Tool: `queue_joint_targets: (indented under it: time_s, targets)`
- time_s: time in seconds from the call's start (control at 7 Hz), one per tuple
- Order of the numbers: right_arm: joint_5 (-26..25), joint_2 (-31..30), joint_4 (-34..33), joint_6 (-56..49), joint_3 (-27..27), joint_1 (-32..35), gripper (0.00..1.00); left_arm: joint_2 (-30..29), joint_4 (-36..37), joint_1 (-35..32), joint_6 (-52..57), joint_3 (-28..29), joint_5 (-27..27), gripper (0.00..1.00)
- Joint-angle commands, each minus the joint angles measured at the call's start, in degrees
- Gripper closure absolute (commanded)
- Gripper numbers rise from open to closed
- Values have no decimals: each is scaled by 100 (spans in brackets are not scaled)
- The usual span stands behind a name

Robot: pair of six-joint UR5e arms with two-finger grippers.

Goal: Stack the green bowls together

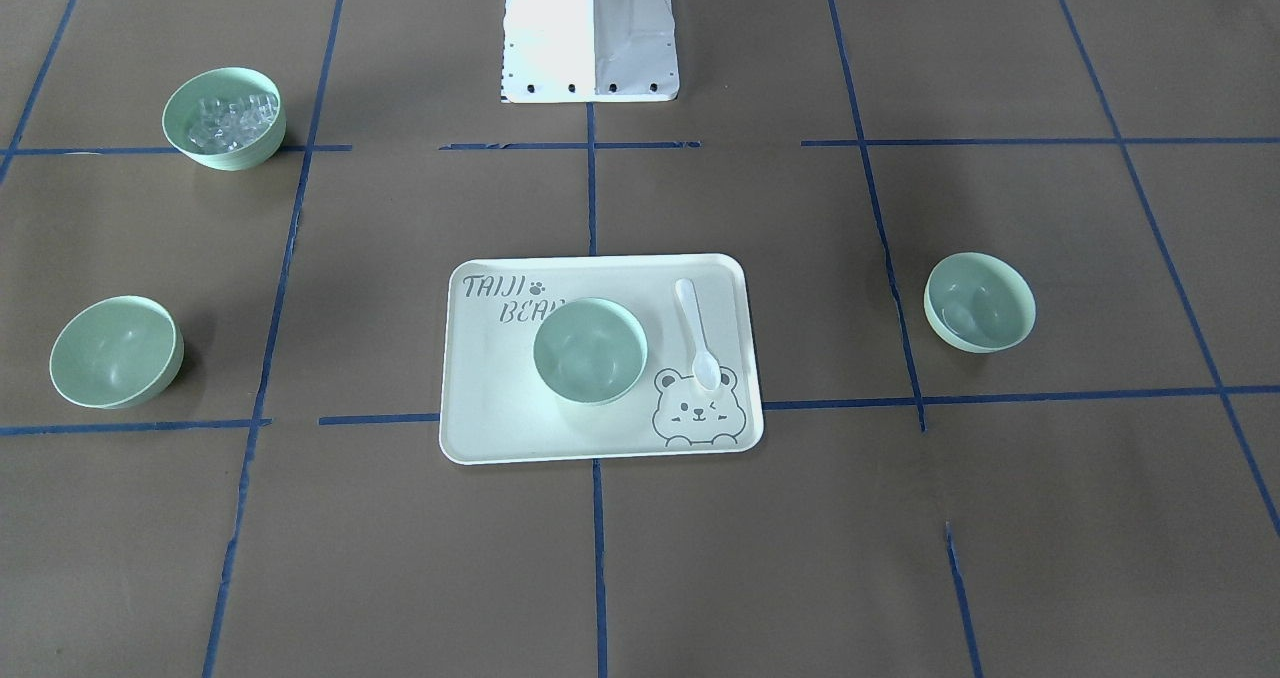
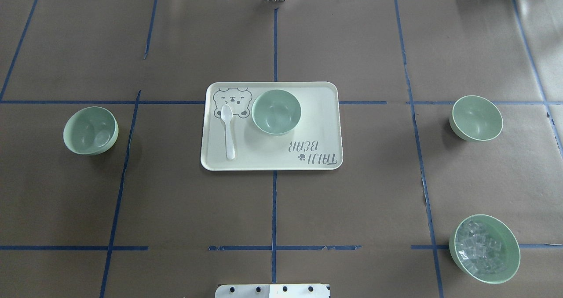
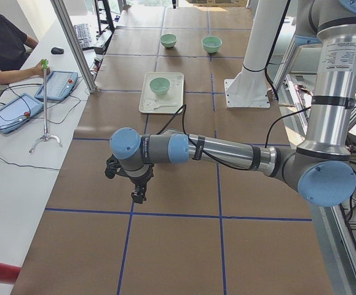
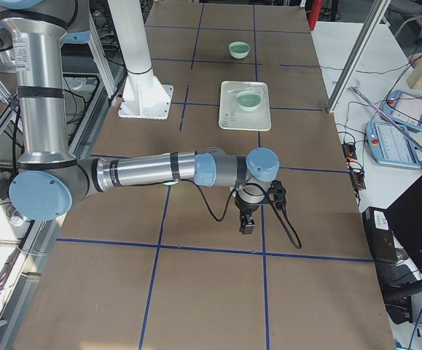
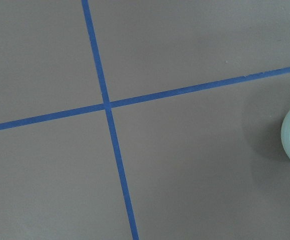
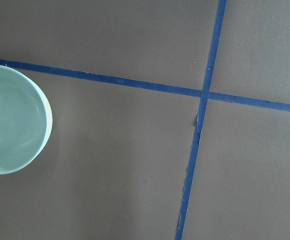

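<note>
A pale rectangular plastic tray point(image 2: 316, 126) printed with a bear lies mid-way along the brown paper-covered table point(image 2: 176, 210), which is crossed by blue tape lines point(image 2: 273, 210); every place below is given from that tray. One small round pale mint-green plastic bowl, the centre bowl point(image 2: 276, 112), stands on the tray itself, just beside a white plastic spoon point(image 2: 228, 131) whose head lies on the printed bear. A second bowl just like it, the left bowl point(image 2: 90, 130), stands on the table well off the tray toward the robot's left. A third, the right bowl point(image 2: 476, 118), stands well off the tray toward the robot's right. All three are upright and apart, none stacked. A fourth green bowl, the ice bowl point(image 2: 484, 248) (it holds clear cubes), also stands to the robot's right of the tray, nearer the robot's white base point(image 2: 272, 290) than the right bowl.

The left gripper point(image 3: 139, 195) hangs above the table with its fingers pointing down, well apart from the tray toward the table's left end. The right gripper point(image 4: 247, 224) hangs the same way well beyond the tray toward the right end. Neither holds anything that I can see; only the side views show them, so I cannot tell whether their fingers stand wide or narrow.
</note>
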Motion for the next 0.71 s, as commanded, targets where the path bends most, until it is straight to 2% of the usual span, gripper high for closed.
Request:
queue_joint_targets:
  time_s: [0.0, 0.57]
  targets:
    - [39, 16, 7, 8, 118, 8, 0, -161, -223, -58, -282, 163, 168, 0]
    - [39, -54, 120, 69, 92, -9, 0, 40, -276, -76, -259, -144, 124, 0]
